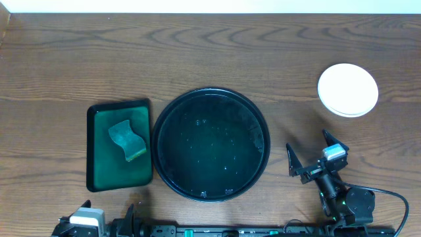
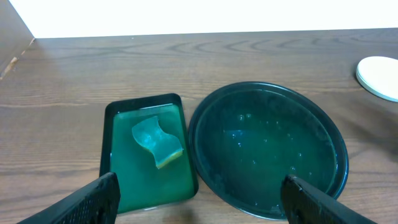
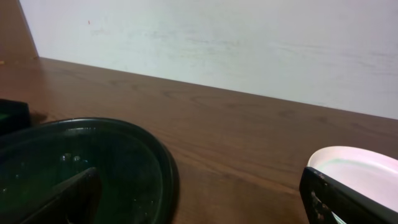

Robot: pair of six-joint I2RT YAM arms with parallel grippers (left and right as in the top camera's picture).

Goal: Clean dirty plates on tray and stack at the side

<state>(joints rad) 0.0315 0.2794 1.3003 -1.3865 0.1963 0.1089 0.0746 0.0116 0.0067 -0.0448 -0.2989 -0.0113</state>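
The right claw (image 1: 307, 142) stood spread wide and held nothing, low over the worktop (image 1: 66, 59) just off the near right side of the tray (image 1: 155, 141). Its dark fingers (image 3: 68, 199) framed the wrist view, with the tray's rim on one side and a white rim on the other. The left claw (image 2: 200, 182) was likewise wide and empty, back at the near edge of the worktop, looking across both trays.

The tray, round and black, lay in the middle of the worktop. Its floor was wet, with droplets and a faint teal tint, and it carried no plate. The plates (image 1: 348, 89) sat well apart from it at the far right, clean and white, seemingly one upon another; their number could not be told. Just beside the tray on the left lay a green rectangular tray (image 1: 99, 158), with a teal sponge (image 1: 128, 139) on it.
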